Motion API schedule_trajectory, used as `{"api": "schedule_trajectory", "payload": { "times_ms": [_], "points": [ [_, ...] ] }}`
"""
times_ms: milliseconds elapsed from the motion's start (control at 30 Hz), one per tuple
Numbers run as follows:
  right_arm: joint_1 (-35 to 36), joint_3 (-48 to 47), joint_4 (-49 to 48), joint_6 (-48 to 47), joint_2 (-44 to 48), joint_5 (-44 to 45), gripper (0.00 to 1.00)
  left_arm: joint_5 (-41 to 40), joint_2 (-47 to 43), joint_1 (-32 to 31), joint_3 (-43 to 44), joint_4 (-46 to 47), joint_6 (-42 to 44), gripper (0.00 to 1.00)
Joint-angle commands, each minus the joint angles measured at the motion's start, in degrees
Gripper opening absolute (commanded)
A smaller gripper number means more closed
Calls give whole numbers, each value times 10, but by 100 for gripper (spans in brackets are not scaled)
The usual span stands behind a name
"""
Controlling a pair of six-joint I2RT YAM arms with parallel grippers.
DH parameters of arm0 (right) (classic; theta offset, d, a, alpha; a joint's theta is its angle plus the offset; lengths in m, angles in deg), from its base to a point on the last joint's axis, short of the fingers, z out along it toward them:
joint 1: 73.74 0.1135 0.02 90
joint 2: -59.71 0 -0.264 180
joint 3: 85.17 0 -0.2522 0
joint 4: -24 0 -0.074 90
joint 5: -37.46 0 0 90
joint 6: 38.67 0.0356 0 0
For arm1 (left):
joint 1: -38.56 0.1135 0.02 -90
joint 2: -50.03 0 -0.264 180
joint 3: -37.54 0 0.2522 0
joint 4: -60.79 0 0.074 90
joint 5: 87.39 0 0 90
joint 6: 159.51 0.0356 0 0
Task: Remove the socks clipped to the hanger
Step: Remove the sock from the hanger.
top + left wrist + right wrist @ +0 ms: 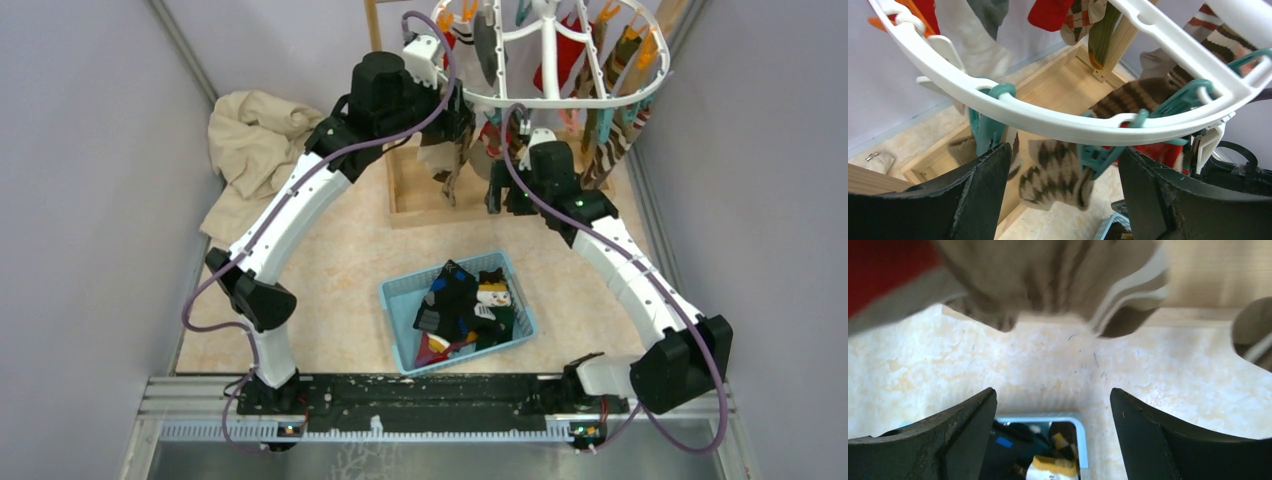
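Argyle sock (pixel 1055 172) hanging long-axis down from teal clip (pixel 1098 157) under hanger (pixel 1048 117) rim, sitting mid-frame just ahead of left gripper (pixel 1063 155), fingers standing apart; right gripper (pixel 1053 392) gaping empty below striped sock (pixel 1058 285).

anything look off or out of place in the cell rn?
Only the beige cloth: it lies crumpled in a heap at the far-left corner, bunched against the wall. The blue basket sits at an angle, but its socks are all inside. The hanger looks intact.

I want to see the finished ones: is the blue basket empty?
No, the blue basket holds several socks, one with a snowman face.
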Motion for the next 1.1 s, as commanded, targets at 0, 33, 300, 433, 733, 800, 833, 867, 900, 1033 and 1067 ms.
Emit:
{"api": "schedule_trajectory", "payload": {
  "times_ms": [0, 33, 300, 433, 733, 800, 833, 867, 900, 1033, 1067],
  "points": [
    [-2, 9, 4, 14, 56, -49, 84, 11, -35, -4, -7, 19, 0, 83],
    [-3, 15, 8, 15, 69, -49, 84, 12, -38, -4, -9, 20, 0, 83],
    [-1, 67, 13, 39, 178, -76, 84, 12, -71, -4, -56, 34, 3, 84],
    [0, 66, 35, 50, 215, -122, 83, 17, -88, -6, -67, 28, 3, 84],
    [7, 21, 67, 52, 257, -171, 73, 11, -172, -11, -154, 45, 6, 84],
    [8, 14, 65, 53, 263, -180, 72, 8, -196, -11, -177, 48, 5, 84],
    [8, 13, 62, 55, 266, -185, 69, 8, -205, -12, -182, 48, 5, 84],
    [8, 11, 58, 56, 269, -189, 68, 8, -213, -12, -185, 45, 5, 84],
    [8, 10, 55, 56, 271, -193, 66, 9, -220, -12, -188, 42, 4, 84],
    [8, 0, 40, 55, 269, -208, 61, 20, -241, -12, -195, 30, 3, 88],
    [9, -2, 35, 55, 268, -214, 59, 24, -247, -12, -200, 31, 3, 90]
  ]
}}
